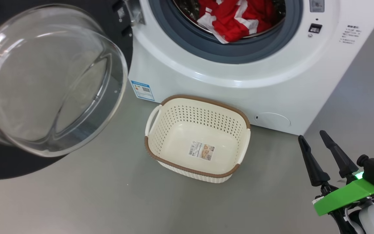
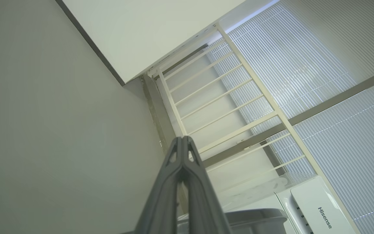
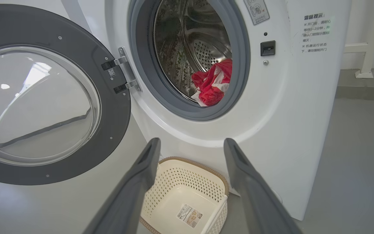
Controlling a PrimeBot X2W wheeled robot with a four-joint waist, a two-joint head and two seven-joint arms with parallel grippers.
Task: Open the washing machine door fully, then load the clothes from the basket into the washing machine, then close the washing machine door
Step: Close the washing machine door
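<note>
Grey smooth floor (image 1: 76,201) runs up to one big white boxy front-loading washing machine (image 1: 271,91). Its large round black-rimmed washing machine door (image 1: 44,81) stands swung wide open on a metal hinge (image 3: 125,70), and the clear bulging glass bowl faces the head camera.

Writing on the machine's front:
- one blue energy sticker (image 1: 142,90) at the lower corner, with print too small to read
- one block of Chinese print (image 3: 315,32) headed 温馨提示, beside the black latch socket (image 3: 268,48)
- one small grey pictogram sticker (image 3: 256,11) above that socket

One round service flap (image 1: 273,120) sits low on the front.

One bundle of bright red clothes with white stripes (image 1: 235,19) lies inside the perforated steel drum (image 3: 203,52), at the front and against the grey rubber gasket (image 1: 239,52).

One small rectangular cream-white perforated basket with a brown woven-look rim (image 1: 243,130) stands on the floor just in front of the machine, below the opening. It has two side handles. Its bare bottom carries one label sticker (image 1: 201,151) with a barcode.

At the lower right of the head view, the right gripper (image 1: 311,136) hangs above the floor with its two dark fingers spread and nothing between them.

In the left wrist view, the left gripper (image 2: 183,139) has its two fingers pressed together at the tips, grasping nothing. It points at a white railing (image 2: 226,107) before ribbed blinds (image 2: 304,65). A white appliance (image 2: 317,208) there reads "Hisense".
</note>
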